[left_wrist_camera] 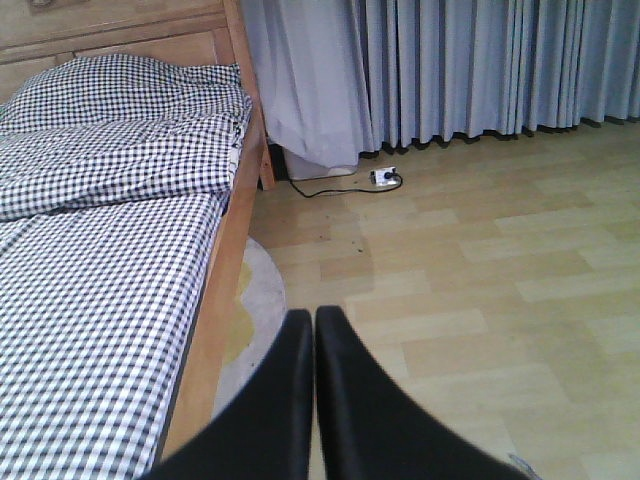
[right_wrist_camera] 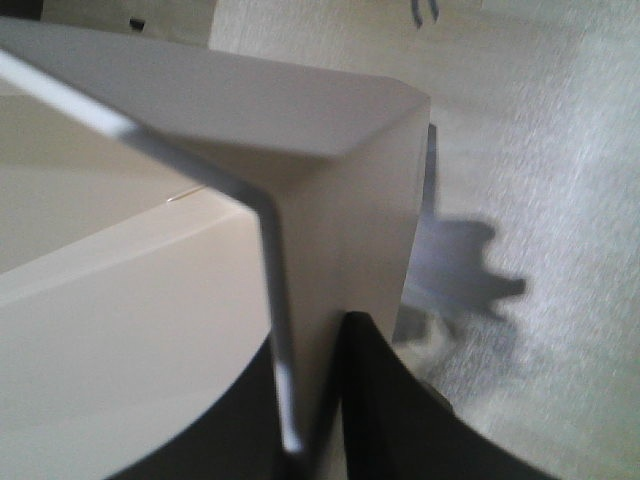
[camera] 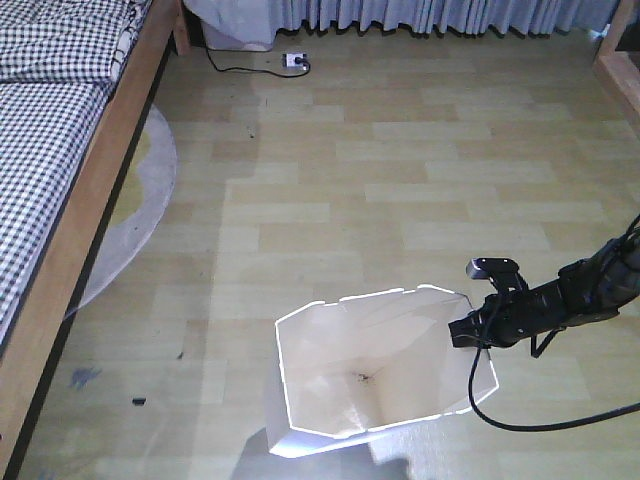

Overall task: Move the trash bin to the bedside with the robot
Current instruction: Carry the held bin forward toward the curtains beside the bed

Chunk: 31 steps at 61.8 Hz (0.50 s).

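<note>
Floor: pale wood planks [camera: 400, 180] lie between the bin and the bed, with a few dark specks [camera: 139, 402] at the near left.
Rug: a grey round rug [camera: 145, 190] shows from under the bed's side rail, far left of the bin.
Far wall: grey curtains [camera: 450, 12] hang down to the floor. A white power strip [camera: 295, 62] lies just below them, and its black cable [camera: 240, 68] runs left toward the bed's far end.
Far right: a piece of wooden furniture [camera: 615, 70] shows at the edge. I cannot tell what it is.
Bed [camera: 90, 200]: it runs along the left, a light wood frame under a black-and-white checked cover [camera: 40, 120].
Bin [camera: 400, 350]: it is white with an angular rim and its mouth faces up. A small dark fleck [camera: 362, 377] lies at the bottom. It is held up over the near middle of the floor, well apart from the bed.
Right pincer [camera: 462, 332]: it is clamped on the bin's right rim. In my wrist view the rim edge runs down between my two dark fingers [right_wrist_camera: 380, 400], one inside the wall and one outside.
Arm [camera: 570, 295]: it is black and reaches in from the right. A loop of its black cord hangs beside the bin's right wall.
Left pincer [left_wrist_camera: 313, 315]: its fingers are pressed together with nothing between them. It points along the bed's side rail toward the curtains.
</note>
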{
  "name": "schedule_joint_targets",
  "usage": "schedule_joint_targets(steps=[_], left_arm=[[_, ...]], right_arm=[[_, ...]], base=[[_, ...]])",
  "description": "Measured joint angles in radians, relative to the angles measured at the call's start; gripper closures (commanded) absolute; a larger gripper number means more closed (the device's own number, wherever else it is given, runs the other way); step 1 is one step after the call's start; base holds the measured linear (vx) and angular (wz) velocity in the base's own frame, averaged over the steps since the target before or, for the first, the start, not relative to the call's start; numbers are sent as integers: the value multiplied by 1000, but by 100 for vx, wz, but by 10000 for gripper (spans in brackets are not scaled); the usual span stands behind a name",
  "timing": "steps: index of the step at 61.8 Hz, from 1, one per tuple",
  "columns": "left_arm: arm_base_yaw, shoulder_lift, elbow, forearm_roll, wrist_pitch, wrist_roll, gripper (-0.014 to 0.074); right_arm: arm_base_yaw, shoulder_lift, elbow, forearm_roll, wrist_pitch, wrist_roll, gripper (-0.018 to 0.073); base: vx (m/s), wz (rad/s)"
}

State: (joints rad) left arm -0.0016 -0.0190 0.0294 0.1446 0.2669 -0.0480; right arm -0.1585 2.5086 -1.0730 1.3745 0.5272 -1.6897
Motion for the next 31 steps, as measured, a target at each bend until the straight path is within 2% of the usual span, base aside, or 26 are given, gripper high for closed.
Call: schedule_joint_targets(steps=[31], left_arm=[[0,0,0,0,0,0,602]], right_arm=[[0,0,0,2,-1,0,566]], base=[[47,3]])
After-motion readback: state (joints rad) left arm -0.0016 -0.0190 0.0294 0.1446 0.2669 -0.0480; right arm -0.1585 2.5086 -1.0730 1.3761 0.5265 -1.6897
